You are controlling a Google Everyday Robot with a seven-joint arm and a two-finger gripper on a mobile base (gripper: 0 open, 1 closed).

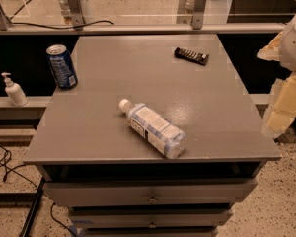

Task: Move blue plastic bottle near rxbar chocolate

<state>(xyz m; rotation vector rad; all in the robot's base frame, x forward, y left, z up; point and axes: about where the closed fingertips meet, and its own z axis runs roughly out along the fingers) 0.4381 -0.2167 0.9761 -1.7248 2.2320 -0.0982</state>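
Observation:
The blue plastic bottle lies on its side on the grey cabinet top, near the front edge. Its white cap points to the back left. The rxbar chocolate, a small dark bar, lies flat at the back right of the top. My gripper shows as pale cream parts at the right edge of the view, off the right side of the cabinet. It is well apart from the bottle and holds nothing that I can see.
A dark blue soda can stands upright at the cabinet's back left edge. A small white pump bottle stands on a lower ledge to the left. Drawers face front. A railing runs behind, and cables lie on the floor at the left.

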